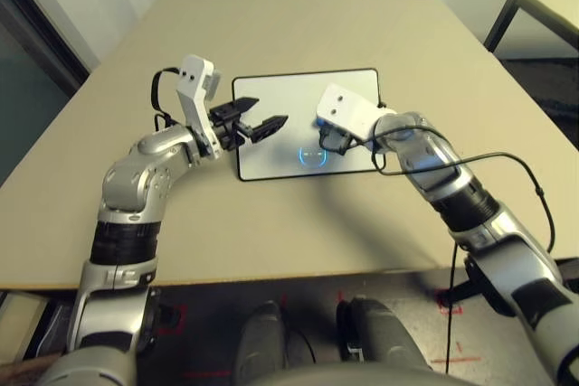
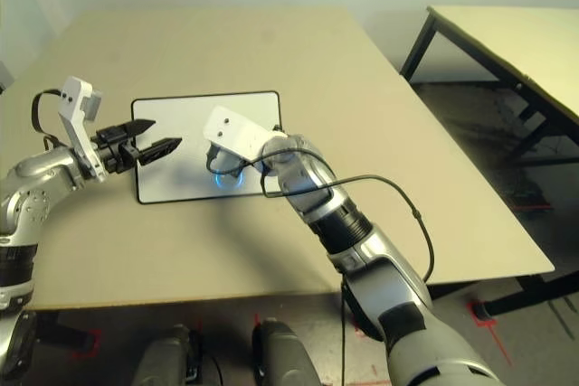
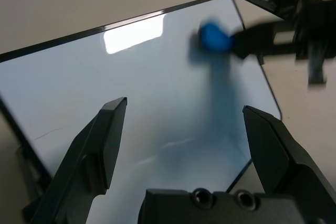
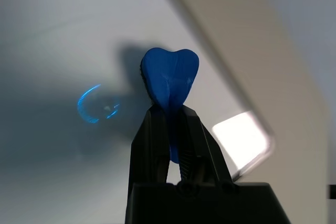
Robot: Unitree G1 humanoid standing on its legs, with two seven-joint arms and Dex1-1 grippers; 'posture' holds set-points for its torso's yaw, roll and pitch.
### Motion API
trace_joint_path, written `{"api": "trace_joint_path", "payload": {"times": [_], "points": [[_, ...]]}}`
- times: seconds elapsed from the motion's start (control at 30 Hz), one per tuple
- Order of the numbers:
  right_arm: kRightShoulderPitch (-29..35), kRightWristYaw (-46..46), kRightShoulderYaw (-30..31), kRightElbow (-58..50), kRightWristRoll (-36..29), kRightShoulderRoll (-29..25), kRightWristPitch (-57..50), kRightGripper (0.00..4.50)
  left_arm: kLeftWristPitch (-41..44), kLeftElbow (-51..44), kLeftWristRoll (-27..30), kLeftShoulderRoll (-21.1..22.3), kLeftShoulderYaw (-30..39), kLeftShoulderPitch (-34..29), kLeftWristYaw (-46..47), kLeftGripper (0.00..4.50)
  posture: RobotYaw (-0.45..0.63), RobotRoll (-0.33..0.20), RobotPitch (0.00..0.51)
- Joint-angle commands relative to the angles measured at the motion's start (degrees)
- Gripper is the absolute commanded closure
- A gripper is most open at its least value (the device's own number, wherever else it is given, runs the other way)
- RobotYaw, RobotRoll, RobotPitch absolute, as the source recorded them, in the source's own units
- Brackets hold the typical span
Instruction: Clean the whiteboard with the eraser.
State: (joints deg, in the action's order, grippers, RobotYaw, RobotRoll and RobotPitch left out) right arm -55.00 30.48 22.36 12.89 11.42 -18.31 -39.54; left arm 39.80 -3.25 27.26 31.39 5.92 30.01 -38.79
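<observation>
Whiteboard point(image 1: 271, 146): lies flat on the table point(image 1: 298, 33), mostly white, with a blue ring of light reflected near its middle.
Eraser point(image 4: 170, 77): pinched in the right hand point(image 4: 173, 150), poised over the board beside that reflection.
Left hand point(image 3: 181, 145): spread wide and empty (over the board's left part).
Progress: unfinished, I judge; the eraser is still held above the board.

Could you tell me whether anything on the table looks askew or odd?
Nothing is spilled or damaged. The whiteboard lies flat, and the right pincer squeezes the eraser so its blue tip bulges.
</observation>
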Motion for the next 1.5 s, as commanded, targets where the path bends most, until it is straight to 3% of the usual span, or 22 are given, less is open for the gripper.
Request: {"api": "trace_joint_path", "payload": {"times": [0.03,0.27,0.4,0.97,1.17,1.5], "points": [[2.5,1.2,1.9,0.3,0.5,1.2,0.5,4.33,0.2,-0.1,-0.1,0.2,0.1,-0.7,0.0,0.00,-0.01,0.000,0.091],[12.8,8.3,10.7,-13.2,2.0,-1.4,-7.2,4.33,0.8,0.3,0.0,2.0,0.4,-0.6,-0.9,0.00,-0.01,0.000,0.090],[15.6,10.1,13.7,-17.9,2.6,-2.5,-10.1,4.33,0.7,0.7,-0.1,2.4,0.3,-0.3,-1.2,0.00,-0.01,0.000,0.089],[4.2,3.7,4.9,-3.0,2.8,0.2,-1.4,4.33,1.1,0.7,-0.1,2.3,-0.3,0.2,-1.8,0.00,-0.01,0.000,0.086],[5.4,4.7,5.4,-4.0,3.1,-0.4,-1.8,4.33,2.7,-1.2,0.4,3.1,-0.4,-0.4,-2.2,0.00,-0.01,0.000,0.114],[12.4,10.2,10.2,-14.6,3.3,-3.1,-8.6,4.33,4.7,-3.1,1.0,4.1,-0.6,-1.0,-3.0,0.00,-0.02,0.000,0.166]]}}
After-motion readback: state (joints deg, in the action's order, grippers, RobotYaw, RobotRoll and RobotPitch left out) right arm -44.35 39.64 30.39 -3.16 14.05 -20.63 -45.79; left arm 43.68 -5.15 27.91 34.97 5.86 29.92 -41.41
